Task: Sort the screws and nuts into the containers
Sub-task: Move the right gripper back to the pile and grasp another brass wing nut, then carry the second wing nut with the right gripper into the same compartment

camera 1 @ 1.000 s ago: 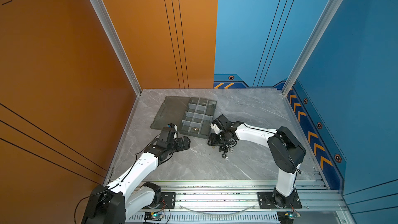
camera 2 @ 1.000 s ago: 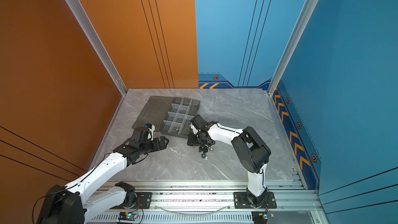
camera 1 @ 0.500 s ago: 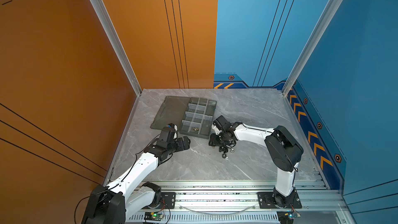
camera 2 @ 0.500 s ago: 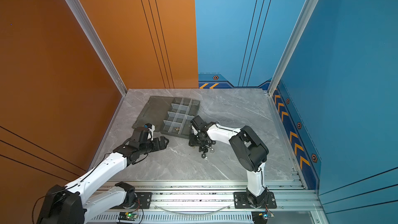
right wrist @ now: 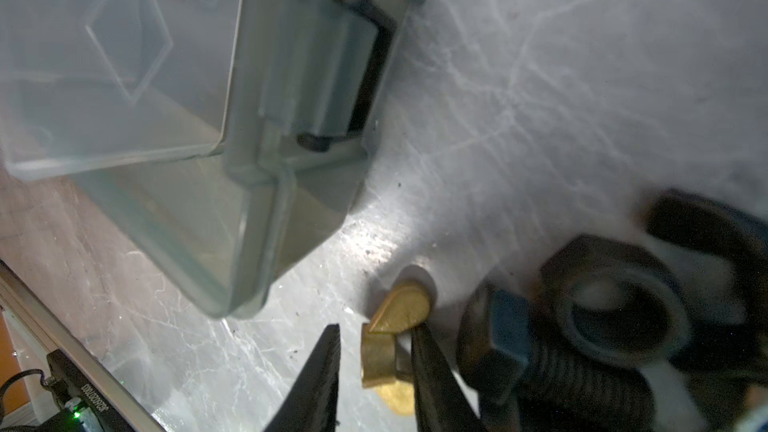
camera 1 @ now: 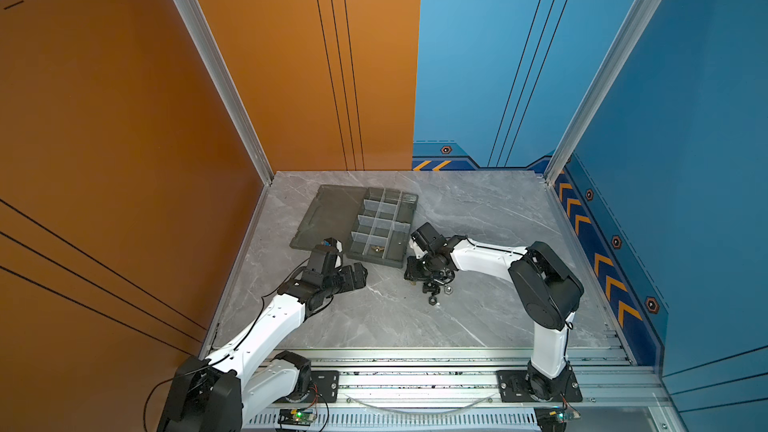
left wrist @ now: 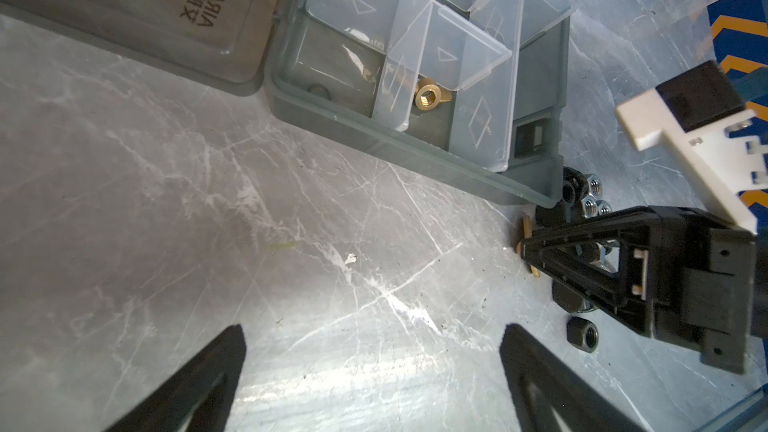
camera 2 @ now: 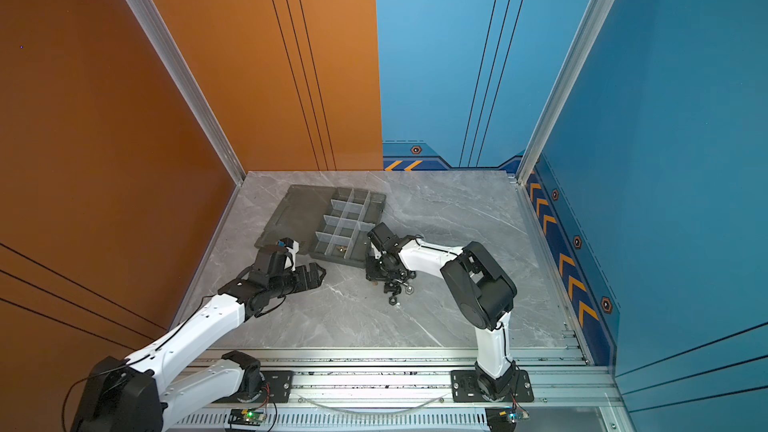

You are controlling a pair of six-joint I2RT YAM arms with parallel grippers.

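The grey marbled worktop (camera 1: 478, 218) carries a dark grey organizer tray (camera 1: 376, 259) toward its far left. The tray's flat lid (camera 1: 328, 214) lies open beside it on the left. Translucent dividers split the tray into small cells (left wrist: 449, 56). One brass wing nut (left wrist: 430, 97) lies in the row of cells nearest the arms.

The left gripper (left wrist: 372, 330) hovers above bare worktop just in front of the tray's near left corner. Its jaws are spread wide and hold nothing.

The right gripper (right wrist: 376, 326) reaches down to the worktop just off the tray's near right corner, at the edge of a small pile of screws and nuts (camera 1: 436, 284). Its jaws stand narrow, on either side of a second brass wing nut (right wrist: 401, 305) that lies on the worktop. One finger is against the nut and the other is just apart from it, so the grip has not closed.

Just beside that nut, in the right wrist view, lie a black bolt (right wrist: 561, 371) and a black hex nut (right wrist: 615, 305), touching each other. A few silver hex nuts (left wrist: 594, 187) lie in the pile, clear of the tray's corner. A lone black nut (left wrist: 582, 334) lies on the near edge of the pile.
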